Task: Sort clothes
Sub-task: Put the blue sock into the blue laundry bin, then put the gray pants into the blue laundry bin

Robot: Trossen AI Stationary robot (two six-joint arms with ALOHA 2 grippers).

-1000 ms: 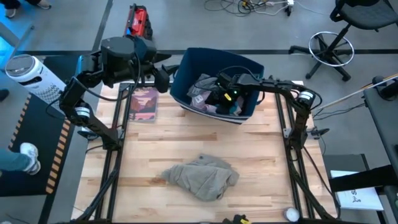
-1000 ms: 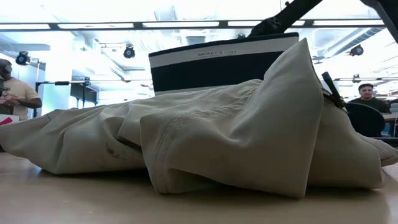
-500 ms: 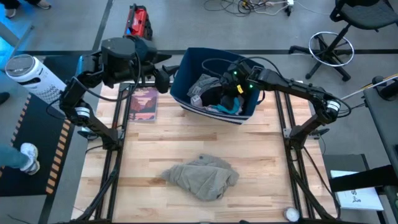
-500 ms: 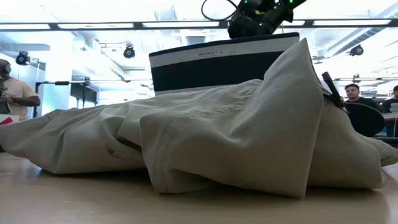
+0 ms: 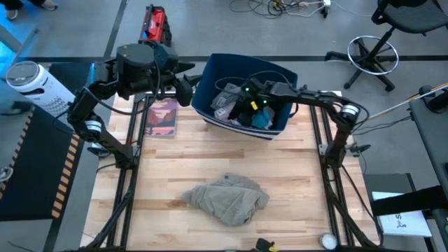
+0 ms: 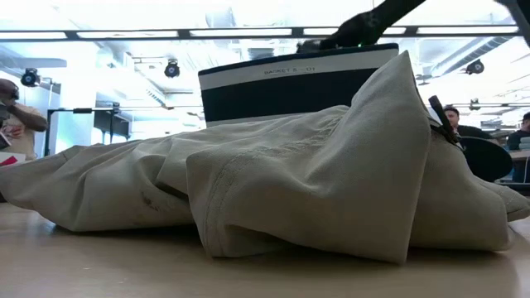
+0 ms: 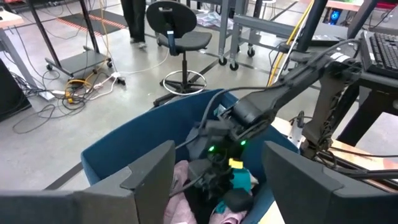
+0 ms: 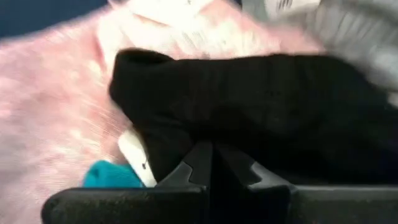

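Note:
A navy bin (image 5: 210, 77) with white stripes (image 6: 298, 83) stands at the table's far middle, holding pale pink (image 8: 62, 93), teal (image 5: 262, 119), grey (image 5: 227, 94) and black (image 5: 241, 108) clothes. My right gripper (image 5: 246, 103) is down inside the bin, shut on the black garment (image 8: 261, 112). A grey-beige garment (image 5: 227, 199) lies crumpled on the table's near middle and fills the low view (image 6: 273, 182). My left gripper (image 5: 183, 87) hovers open and empty just left of the bin, looking into it (image 7: 217, 162). My right gripper has its fingertips (image 8: 199, 155) together on a fold of the black garment (image 8: 211, 134), coming from above into the bin. Only a thin dark strip shows between the tips. The garment lies on the other clothes in the bin.
A flat pink book (image 5: 162, 115) lies at the table's far left, under the left arm. Bare wood lies between the bin and the grey-beige garment. Dark frame rails (image 5: 129, 168) run along both table sides. People (image 6: 16, 116) stand in the room behind.
My right gripper rose out of the bin and above its rim, then came back down into the clothes, a little toward the bin's left. The grey-beige garment and my left arm have kept still.

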